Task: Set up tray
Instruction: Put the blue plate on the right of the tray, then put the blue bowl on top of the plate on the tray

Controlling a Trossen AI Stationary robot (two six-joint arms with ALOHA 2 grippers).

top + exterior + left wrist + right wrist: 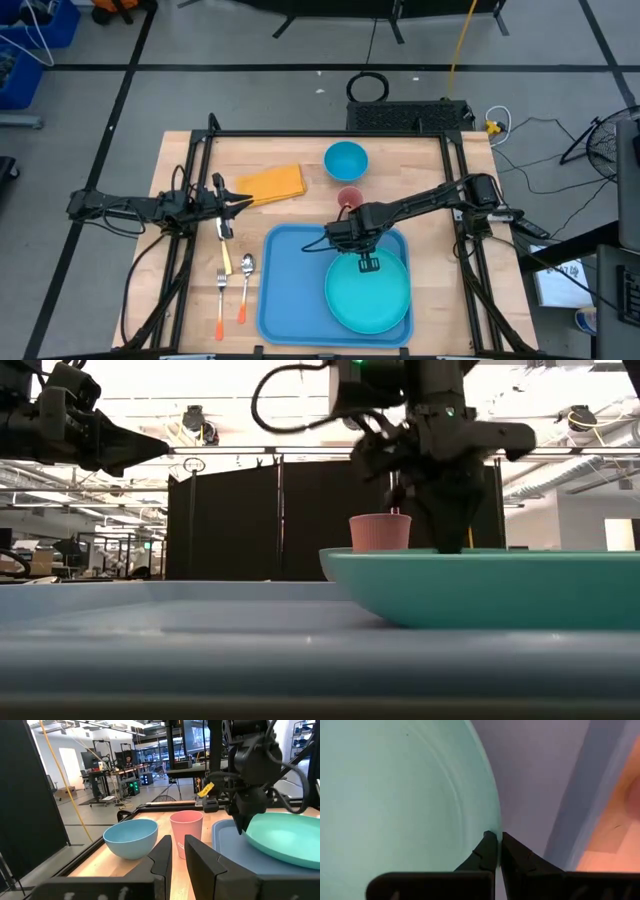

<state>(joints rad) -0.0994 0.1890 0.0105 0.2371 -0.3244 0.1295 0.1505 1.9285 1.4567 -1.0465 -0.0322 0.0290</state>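
The large light-blue tray (290, 290) lies on the wooden table with the round teal plate (370, 300) on its right half. My right gripper (368, 262) stands at the plate's far rim, shut on it. A pink cup (349, 197) and a blue bowl (346, 160) stand beyond the tray. My left gripper (243, 199) hovers slightly open above the table left of the cup, beside a yellow napkin (272, 183), touching nothing. The left wrist view shows the bowl (131, 837) and cup (186, 832) ahead of it. My right gripper (495, 837) pinches the teal plate's far rim (487, 827) between its two fingers, one over the plate's inner side and one outside it. The fingers come from above, pointing down. The plate's underside (480, 615) appears to sit on the tray floor.
A knife (225, 245), a fork (221, 300) and a spoon (244, 285) lie on the table left of the tray. The tray's left half (295, 270) is bare. A black frame borders the table's far and side edges.
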